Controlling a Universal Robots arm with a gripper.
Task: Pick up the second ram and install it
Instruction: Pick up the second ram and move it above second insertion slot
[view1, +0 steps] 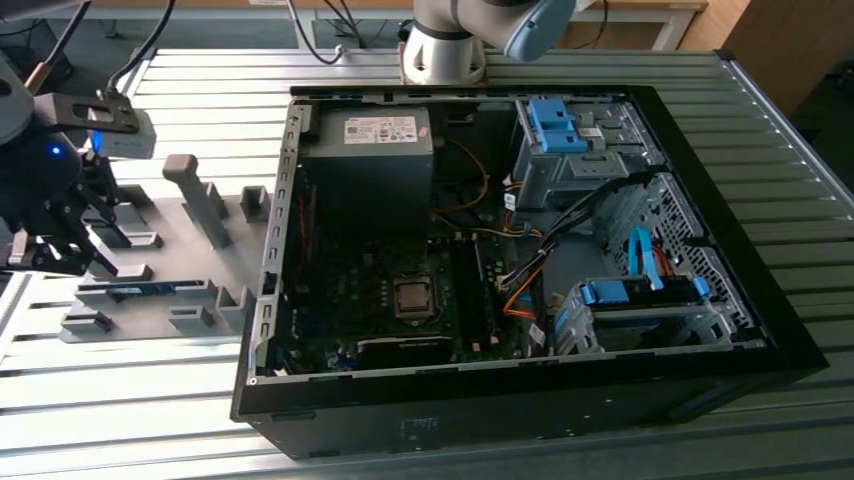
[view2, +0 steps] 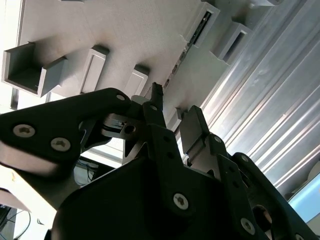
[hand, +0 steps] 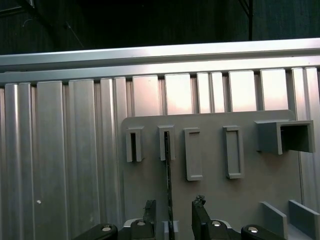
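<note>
First wrist view: end effector open astride the second ram

We see the two fingers spread apart and gripping nothing, low over the grey fixture plate. Between them runs the second ram, standing on edge in a slotted holder of that plate, with a gap on either side. Beyond the plate stretches the ribbed metal table. In the exterior view, the open computer case stands just beside the plate.

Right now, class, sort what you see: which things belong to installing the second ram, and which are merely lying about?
Job: second ram, standing in the grey fixture; open gripper close by it; motherboard.
Lying about: blue drive-bay clips; power supply; empty holders; slatted table.
</note>
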